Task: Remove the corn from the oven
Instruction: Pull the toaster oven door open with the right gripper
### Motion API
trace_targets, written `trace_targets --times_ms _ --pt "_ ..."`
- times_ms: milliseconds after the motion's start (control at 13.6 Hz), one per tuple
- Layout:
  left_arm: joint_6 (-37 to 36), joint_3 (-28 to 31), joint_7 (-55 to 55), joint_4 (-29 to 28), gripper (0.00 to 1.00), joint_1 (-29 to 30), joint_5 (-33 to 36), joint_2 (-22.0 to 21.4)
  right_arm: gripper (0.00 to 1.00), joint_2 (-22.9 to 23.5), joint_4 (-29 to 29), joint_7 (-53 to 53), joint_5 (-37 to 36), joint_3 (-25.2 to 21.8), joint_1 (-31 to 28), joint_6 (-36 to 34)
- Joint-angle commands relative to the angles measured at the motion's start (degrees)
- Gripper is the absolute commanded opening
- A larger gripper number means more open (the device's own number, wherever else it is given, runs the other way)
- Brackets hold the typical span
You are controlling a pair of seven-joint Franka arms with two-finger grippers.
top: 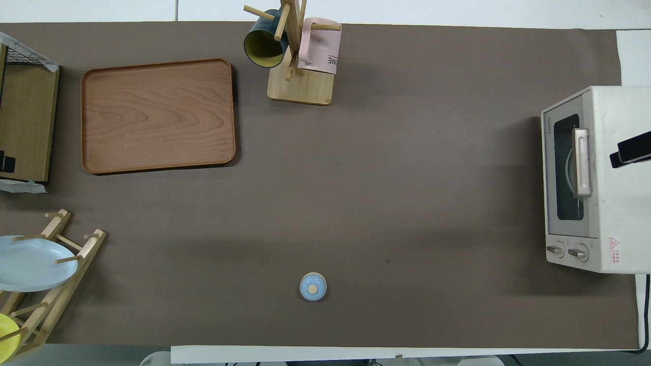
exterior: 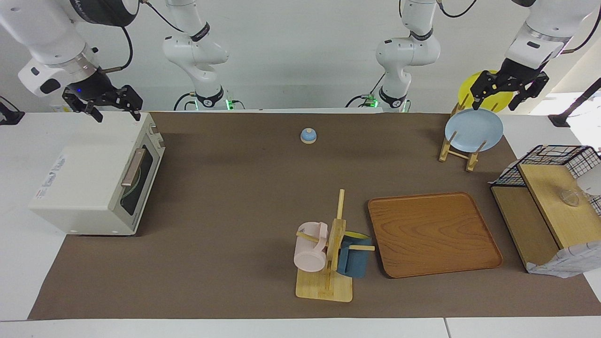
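The cream-white oven stands at the right arm's end of the table, its dark glass door shut and its tan bar handle facing the table's middle. It also shows in the overhead view. The corn is hidden; I cannot see it through the glass. My right gripper hangs open and empty over the oven's top, above the end nearest the robots; one black finger shows in the overhead view. My left gripper waits open and empty over the plate rack.
A wooden rack holds a blue plate and a yellow plate. A wooden tray, a mug tree with two mugs, a small blue knob and a wire basket with boards are on the table.
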Motion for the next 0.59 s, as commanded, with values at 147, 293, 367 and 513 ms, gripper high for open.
trace_targets --times_ms 147,293,367,513 --pt "-0.99 -0.2 0.7 -0.02 1.0 0.52 0.29 -0.63 0.0 -2.89 -10.53 -1.67 -0.94 0.32 1.7 12.33" --pt "-0.99 -0.2 0.7 -0.02 1.0 0.52 0.29 -0.63 0.0 -0.09 -11.43 -1.5 -3.83 0.32 1.7 15.53" --pt "-0.99 -0.2 0.7 -0.02 1.0 0.52 0.29 -0.63 0.0 0.54 -11.52 -1.41 -4.45 0.32 1.09 16.24" --pt "-0.99 -0.2 0.7 -0.02 1.0 0.52 0.29 -0.63 0.0 1.6 -13.79 -0.36 -4.55 0.14 -1.01 18.25"
